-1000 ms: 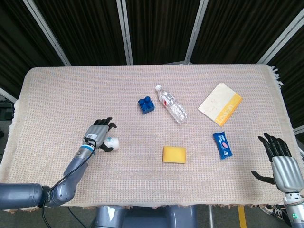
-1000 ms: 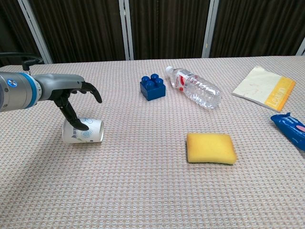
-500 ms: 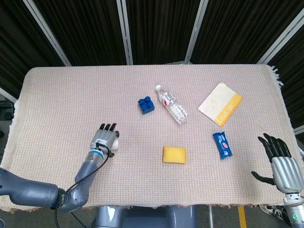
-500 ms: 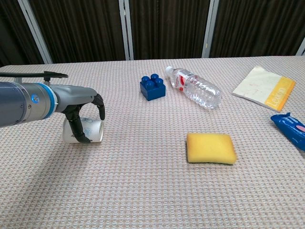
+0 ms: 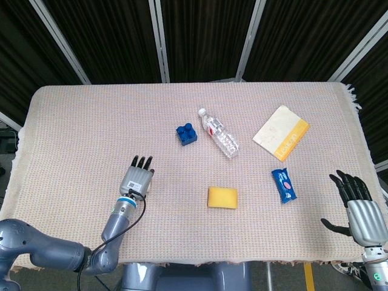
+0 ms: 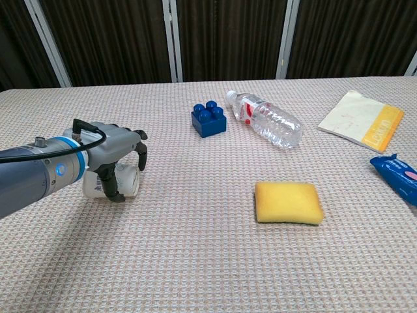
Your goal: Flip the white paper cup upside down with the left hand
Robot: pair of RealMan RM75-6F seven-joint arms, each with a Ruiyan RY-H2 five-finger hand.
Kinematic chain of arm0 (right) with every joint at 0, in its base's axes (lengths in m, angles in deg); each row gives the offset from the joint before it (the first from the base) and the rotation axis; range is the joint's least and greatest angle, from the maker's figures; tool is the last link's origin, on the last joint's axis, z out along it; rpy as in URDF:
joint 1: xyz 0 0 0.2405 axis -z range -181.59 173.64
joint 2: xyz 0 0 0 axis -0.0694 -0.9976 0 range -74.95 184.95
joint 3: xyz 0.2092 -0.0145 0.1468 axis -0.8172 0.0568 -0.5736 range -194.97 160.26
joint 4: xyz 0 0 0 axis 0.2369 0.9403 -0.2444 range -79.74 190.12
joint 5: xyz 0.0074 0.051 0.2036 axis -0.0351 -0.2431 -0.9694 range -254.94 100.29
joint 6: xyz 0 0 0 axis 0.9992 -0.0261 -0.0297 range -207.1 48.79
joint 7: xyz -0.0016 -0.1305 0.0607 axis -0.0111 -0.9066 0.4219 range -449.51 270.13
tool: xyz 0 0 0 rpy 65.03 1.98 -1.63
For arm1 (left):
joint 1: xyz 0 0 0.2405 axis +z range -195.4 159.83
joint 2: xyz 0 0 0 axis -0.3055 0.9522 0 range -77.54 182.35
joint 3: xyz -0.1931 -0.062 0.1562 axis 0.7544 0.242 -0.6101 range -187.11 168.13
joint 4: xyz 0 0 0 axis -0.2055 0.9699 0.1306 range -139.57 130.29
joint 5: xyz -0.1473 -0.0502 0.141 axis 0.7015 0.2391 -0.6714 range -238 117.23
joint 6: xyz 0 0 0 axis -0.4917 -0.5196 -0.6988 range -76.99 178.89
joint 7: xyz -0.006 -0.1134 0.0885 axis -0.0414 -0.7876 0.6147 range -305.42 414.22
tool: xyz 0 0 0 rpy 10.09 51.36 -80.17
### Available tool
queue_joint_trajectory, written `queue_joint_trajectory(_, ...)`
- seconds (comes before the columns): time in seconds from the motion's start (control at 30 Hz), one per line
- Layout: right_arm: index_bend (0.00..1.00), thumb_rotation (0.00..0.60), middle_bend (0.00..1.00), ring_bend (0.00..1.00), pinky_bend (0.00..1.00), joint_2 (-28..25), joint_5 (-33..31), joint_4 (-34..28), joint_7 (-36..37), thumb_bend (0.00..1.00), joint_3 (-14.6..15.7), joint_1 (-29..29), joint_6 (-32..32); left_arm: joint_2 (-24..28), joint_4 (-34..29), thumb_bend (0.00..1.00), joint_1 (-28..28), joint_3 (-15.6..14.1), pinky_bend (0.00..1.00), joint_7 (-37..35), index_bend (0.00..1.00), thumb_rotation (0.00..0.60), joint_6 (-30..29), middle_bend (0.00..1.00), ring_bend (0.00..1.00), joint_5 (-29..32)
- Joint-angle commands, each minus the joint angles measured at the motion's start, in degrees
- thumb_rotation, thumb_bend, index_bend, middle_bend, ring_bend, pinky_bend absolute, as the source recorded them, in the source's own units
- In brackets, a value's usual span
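The white paper cup [image 6: 128,182] lies on its side on the woven tablecloth at the front left. My left hand [image 6: 107,153] sits over it, back upward, with fingers curled down the far side and the thumb across the near side, gripping it. From the head view the left hand [image 5: 137,180] hides most of the cup. My right hand [image 5: 357,209] hangs over the table's lower right corner, fingers spread and holding nothing.
A blue brick [image 6: 209,118] and a clear bottle [image 6: 266,120] lying on its side are at mid-table. A yellow sponge [image 6: 288,202] sits near the front centre. A notebook [image 6: 361,120] and a blue packet [image 6: 399,175] lie to the right.
My left hand has turned and lowered a little over the cup, and its fingers have closed slightly. The right hand has not moved.
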State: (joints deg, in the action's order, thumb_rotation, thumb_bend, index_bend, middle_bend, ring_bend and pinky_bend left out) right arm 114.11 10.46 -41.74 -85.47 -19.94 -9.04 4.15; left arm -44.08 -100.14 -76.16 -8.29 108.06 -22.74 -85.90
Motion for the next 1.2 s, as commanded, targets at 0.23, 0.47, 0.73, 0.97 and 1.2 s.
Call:
queue_joint_trajectory(0.23,0.06,0.600,0.00,0.00,0.00,0.02,0.12,0.31,0.47,0.05,0.02,-0.02,0.03,-1.89,2.76,0.23,2.41,-0.27,0.00,-0.89,0.49,0.600,-0.53,0.00,0.00,-4.80)
queue_joint_trajectory(0.47,0.06,0.600,0.00,0.00,0.00,0.13,-0.11,0.48,0.62,0.05,-0.10,-0.03,0.06,-0.02,0.02,0.23,5.87,4.17,0.00,-9.17,0.49,0.600,-0.81,0.00,0.00,-9.60)
queue_joint_trajectory(0.73,0.06,0.600,0.00,0.00,0.00,0.45,-0.45,0.13,-0.60,0.05,-0.25,0.17,0.44,-2.58,1.81,0.23,14.64,8.38,0.00,-34.99,0.50,0.600,-4.69,0.00,0.00,-24.08)
queue_joint_trajectory(0.97,0.06,0.600,0.00,0.00,0.00,0.74,-0.42,0.24,-1.41,0.05,-0.28,0.12,0.44,-4.97,5.55,0.23,20.05,8.93,0.00,-49.76,0.50,0.600,1.19,0.00,0.00,-24.95)
queue_joint_trajectory(1.2,0.06,0.600,0.00,0.00,0.00,0.88,-0.59,0.46,-1.38,0.05,-0.31,-0.01,0.15,-5.85,9.26,0.23,21.67,9.52,0.00,-54.75,0.50,0.600,5.28,0.00,0.00,-26.68)
